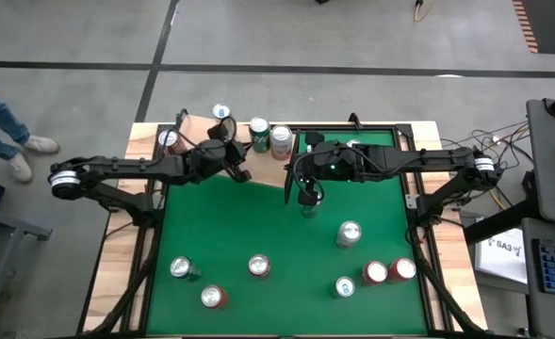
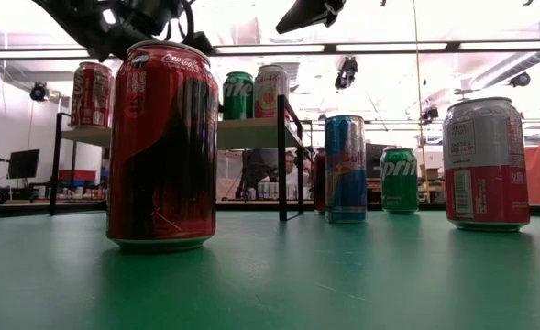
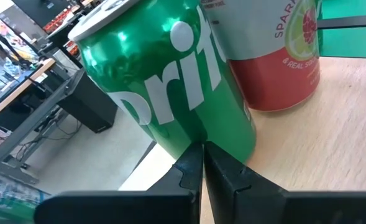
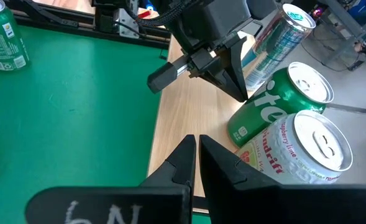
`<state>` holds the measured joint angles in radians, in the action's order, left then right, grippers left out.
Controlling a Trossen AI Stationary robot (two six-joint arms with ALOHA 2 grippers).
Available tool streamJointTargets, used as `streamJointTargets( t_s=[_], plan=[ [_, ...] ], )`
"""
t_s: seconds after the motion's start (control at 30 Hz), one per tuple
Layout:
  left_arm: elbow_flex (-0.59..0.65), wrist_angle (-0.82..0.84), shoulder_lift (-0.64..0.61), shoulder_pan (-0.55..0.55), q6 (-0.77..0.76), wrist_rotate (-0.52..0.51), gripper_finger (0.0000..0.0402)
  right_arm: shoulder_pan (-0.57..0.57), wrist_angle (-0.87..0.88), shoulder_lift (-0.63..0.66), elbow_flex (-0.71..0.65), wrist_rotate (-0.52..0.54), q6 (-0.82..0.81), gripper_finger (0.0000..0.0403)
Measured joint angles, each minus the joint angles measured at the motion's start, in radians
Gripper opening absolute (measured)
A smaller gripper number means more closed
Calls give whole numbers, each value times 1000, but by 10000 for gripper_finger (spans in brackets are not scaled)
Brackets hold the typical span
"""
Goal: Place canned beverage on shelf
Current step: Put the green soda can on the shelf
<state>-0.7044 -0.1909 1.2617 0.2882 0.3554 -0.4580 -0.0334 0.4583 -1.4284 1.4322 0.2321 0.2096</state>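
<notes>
While my left gripper hangs pinched together and empty just beside the green Sprite can on the shelf, my right gripper sits the same way, tips together with nothing held, above the shelf's edge near the sparkling-water can. Both cans stand upright on the pale board, touching or nearly so. To do this cleanly, I judge I should draw my left fingers straight back from the Sprite without nudging it, then send an arm toward the loose cans on the green table.
</notes>
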Motion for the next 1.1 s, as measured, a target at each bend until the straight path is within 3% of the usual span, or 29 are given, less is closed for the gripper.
streamJointTargets(
  t_s=[0.47,0.67,1.1],
  plan=[
    [0,41,-1,-9,-82,11,0,0,-4,0,0,0,0,13],
    [0,35,-2,-13,-122,148,0,0,-3,0,0,0,0,13],
    [0,-73,54,-11,-122,112,0,0,0,0,0,0,-3,13]
  ],
)
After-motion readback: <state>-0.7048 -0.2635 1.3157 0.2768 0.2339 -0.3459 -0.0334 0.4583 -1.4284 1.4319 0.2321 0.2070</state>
